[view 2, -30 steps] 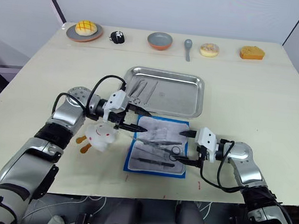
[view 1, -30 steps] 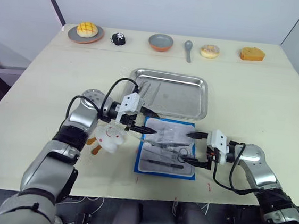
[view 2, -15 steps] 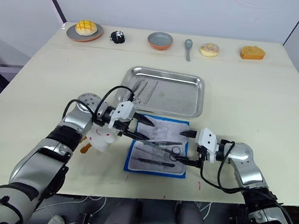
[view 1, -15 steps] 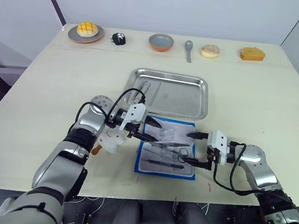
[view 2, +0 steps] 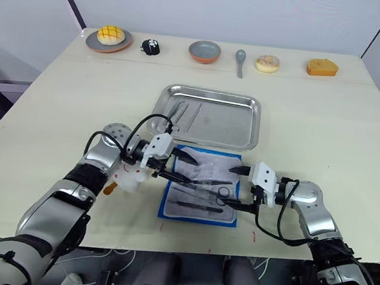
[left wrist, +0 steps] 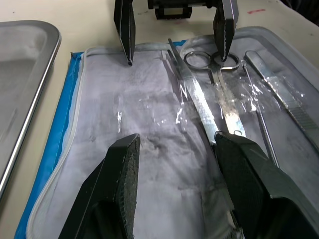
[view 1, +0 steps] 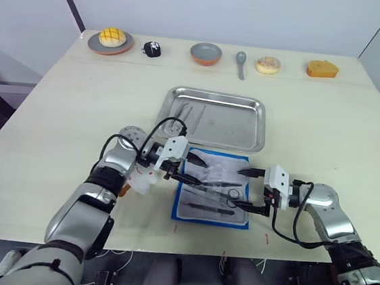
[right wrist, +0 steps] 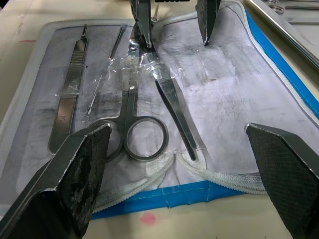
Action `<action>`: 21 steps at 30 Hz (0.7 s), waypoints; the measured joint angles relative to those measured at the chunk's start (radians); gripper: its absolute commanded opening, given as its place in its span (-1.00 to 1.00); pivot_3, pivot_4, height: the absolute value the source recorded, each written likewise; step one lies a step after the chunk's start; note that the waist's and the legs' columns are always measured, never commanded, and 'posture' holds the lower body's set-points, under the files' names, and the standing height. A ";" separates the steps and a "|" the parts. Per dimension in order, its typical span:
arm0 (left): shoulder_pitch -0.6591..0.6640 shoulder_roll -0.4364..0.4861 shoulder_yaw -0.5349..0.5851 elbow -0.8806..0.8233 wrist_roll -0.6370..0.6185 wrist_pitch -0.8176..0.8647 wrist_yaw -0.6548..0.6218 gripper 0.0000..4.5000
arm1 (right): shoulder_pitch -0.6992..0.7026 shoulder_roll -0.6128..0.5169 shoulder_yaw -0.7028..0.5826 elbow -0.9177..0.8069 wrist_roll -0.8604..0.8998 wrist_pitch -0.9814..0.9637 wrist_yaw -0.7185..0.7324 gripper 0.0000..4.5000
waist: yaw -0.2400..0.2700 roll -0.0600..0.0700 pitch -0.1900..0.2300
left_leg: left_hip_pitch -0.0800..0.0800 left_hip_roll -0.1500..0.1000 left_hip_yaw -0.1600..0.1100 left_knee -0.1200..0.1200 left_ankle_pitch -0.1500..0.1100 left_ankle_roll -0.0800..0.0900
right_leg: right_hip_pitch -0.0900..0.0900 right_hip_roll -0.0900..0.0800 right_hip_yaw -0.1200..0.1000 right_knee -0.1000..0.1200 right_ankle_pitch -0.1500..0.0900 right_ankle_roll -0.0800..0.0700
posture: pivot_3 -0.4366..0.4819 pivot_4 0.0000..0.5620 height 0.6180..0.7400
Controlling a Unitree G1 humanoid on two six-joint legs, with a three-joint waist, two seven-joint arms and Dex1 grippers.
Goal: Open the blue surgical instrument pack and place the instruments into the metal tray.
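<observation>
The blue surgical instrument pack [view 1: 212, 196] lies unfolded in the lower middle of the head view, just below the metal tray [view 1: 215, 118], its whitish lining up. Your left gripper [view 1: 192, 170] reaches over the pack's upper left part with its fingers apart, empty; your right gripper [view 1: 243, 187] sits at the pack's right edge, fingers spread wide, also empty.

The instruments [left wrist: 209, 107] still on the lining lie under a wrinkled clear film: a pair of scissors [right wrist: 144, 124] with ring handles towards your right gripper, a flat ridged handle [right wrist: 70, 107] and a thin probe [right wrist: 104, 84] beside it. Some instruments [view 1: 187, 113] already rest in the upper left of the tray.

The step in hand looks like picking the next tool. In the left wrist view one of your fingers [left wrist: 249, 184] is over the scissor blades, the other [left wrist: 112, 194] over bare lining, so shift the left gripper across until the blades sit between the fingers. Come down flat and close on the metal, not on the film alone; the film may lift with the tool and drag its neighbours. Keep the right gripper low at the pack's edge so you can pin the wrap if it starts to slide. The white lump [view 1: 140, 178] touches your left wrist; avoid sweeping it onto the pack.
</observation>
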 measured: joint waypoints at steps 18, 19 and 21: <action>0.024 -0.015 -0.001 -0.001 0.034 -0.011 0.010 0.15 | 0.007 -0.003 0.000 -0.012 0.000 0.010 -0.015 1.00 | 0.001 0.001 -0.001 | 0.000 0.000 0.000 0.000 0.000 0.000 | 0.000 0.000 0.000 0.000 0.000 0.000 | -0.05 -0.47 0.87; 0.024 -0.015 -0.001 -0.001 0.034 -0.009 0.010 0.03 | 0.007 -0.003 0.000 -0.012 0.000 0.010 -0.016 1.00 | 0.001 0.001 -0.001 | 0.000 0.000 0.000 0.000 0.000 0.000 | 0.000 0.000 0.000 0.000 0.000 0.000 | -0.05 -0.47 0.87; 0.025 -0.015 -0.001 -0.004 0.035 -0.004 0.012 -0.22 | 0.007 -0.003 0.001 -0.012 0.000 0.010 -0.016 1.00 | 0.001 0.001 -0.001 | 0.000 0.000 0.000 0.000 0.000 0.000 | 0.000 0.000 0.000 0.000 0.000 0.000 | -0.05 -0.47 0.87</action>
